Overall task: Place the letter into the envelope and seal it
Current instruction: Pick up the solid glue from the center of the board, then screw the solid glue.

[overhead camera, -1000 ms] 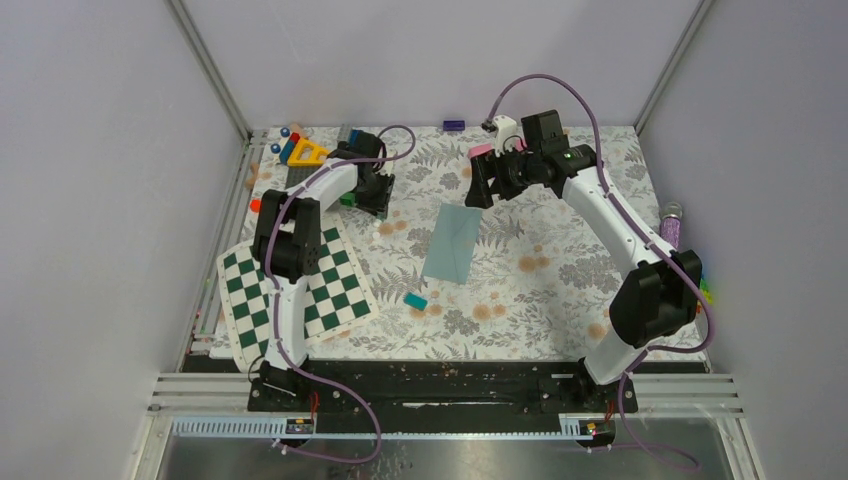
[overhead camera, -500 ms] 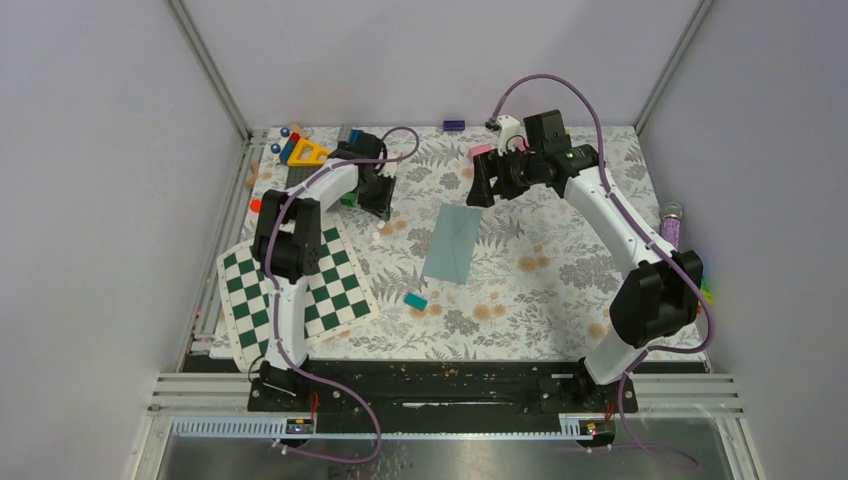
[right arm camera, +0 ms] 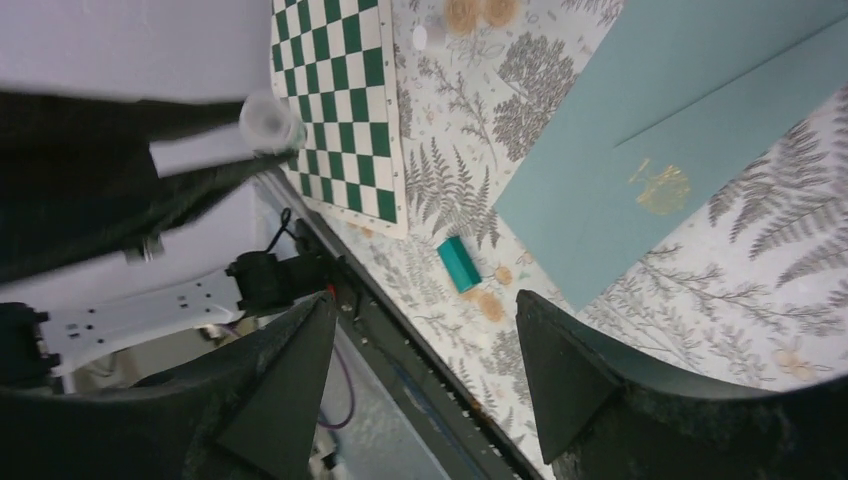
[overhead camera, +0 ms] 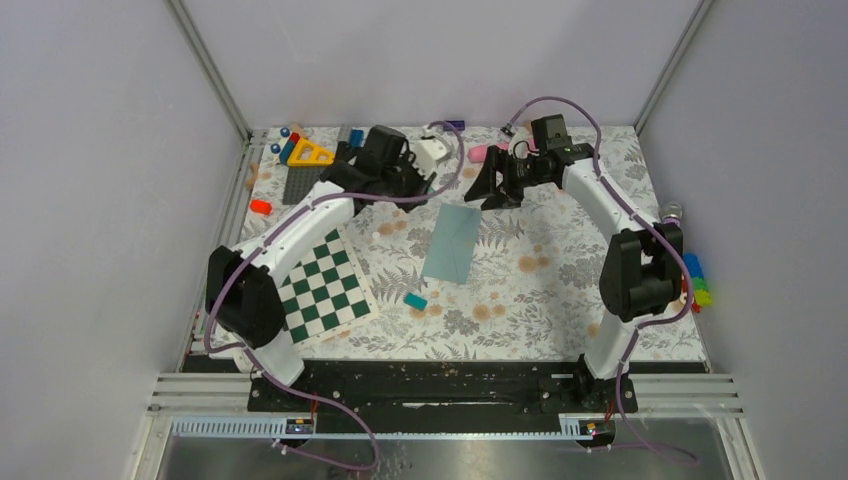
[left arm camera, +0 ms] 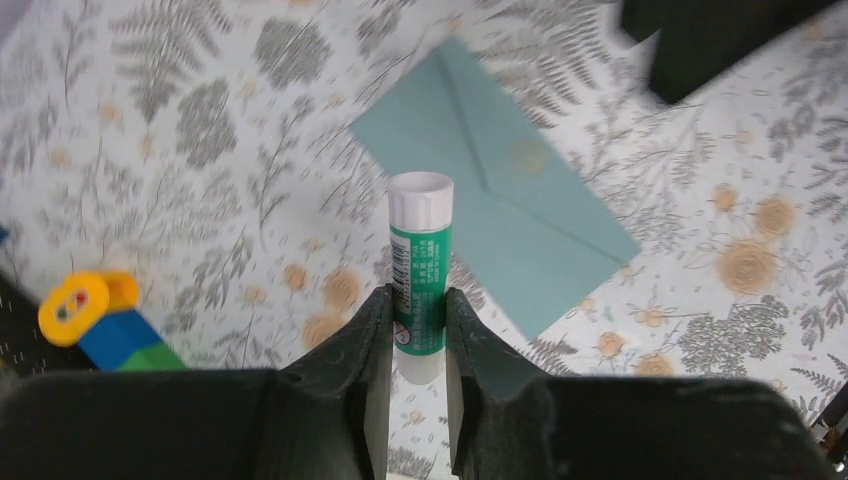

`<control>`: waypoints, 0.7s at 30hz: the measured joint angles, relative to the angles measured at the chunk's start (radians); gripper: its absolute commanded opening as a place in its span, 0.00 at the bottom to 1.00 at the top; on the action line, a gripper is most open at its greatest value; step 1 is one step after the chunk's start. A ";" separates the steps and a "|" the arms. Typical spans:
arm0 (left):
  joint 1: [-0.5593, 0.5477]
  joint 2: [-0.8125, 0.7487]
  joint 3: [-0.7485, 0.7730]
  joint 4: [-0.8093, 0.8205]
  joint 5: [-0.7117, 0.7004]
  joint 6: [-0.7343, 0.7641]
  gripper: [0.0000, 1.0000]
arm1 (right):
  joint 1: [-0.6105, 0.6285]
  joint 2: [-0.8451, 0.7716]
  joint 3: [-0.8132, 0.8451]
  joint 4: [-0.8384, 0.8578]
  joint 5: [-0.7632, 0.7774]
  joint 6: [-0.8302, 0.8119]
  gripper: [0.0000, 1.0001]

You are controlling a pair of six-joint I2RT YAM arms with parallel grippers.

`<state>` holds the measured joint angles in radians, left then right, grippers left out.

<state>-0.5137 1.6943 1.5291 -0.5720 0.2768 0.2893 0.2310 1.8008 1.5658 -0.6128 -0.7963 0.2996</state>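
Note:
The teal envelope lies flat mid-table with its flap folded down. It also shows in the left wrist view and the right wrist view. The letter is not in view. My left gripper is shut on a green-and-white glue stick, held above the table just left of the envelope's far end. My right gripper is open and empty, hovering just beyond the envelope's far right corner.
A green-white checkerboard lies at the near left. A small teal block sits near the envelope's near end. Toys crowd the back left, a pink block lies at the back, and a purple bottle at the right edge.
My left arm has swung right from the back-left toys to the envelope's far end, carrying the glue stick. My right arm has shifted slightly, its gripper still open near the envelope's far corner.

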 measured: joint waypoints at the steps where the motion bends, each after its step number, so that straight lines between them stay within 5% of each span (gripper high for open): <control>1: -0.026 -0.013 -0.005 0.005 -0.002 0.011 0.00 | 0.000 0.012 -0.015 0.017 -0.020 0.031 0.71; 11: -0.214 -0.023 -0.084 0.015 -0.186 0.093 0.00 | 0.001 0.022 -0.205 0.287 -0.172 0.335 0.65; 21: -0.262 -0.023 -0.084 0.014 -0.244 0.106 0.00 | 0.003 0.053 -0.214 0.410 -0.234 0.450 0.53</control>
<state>-0.7757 1.6711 1.4456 -0.5583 0.0330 0.3958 0.2337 1.8534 1.3518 -0.2028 -1.0306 0.7498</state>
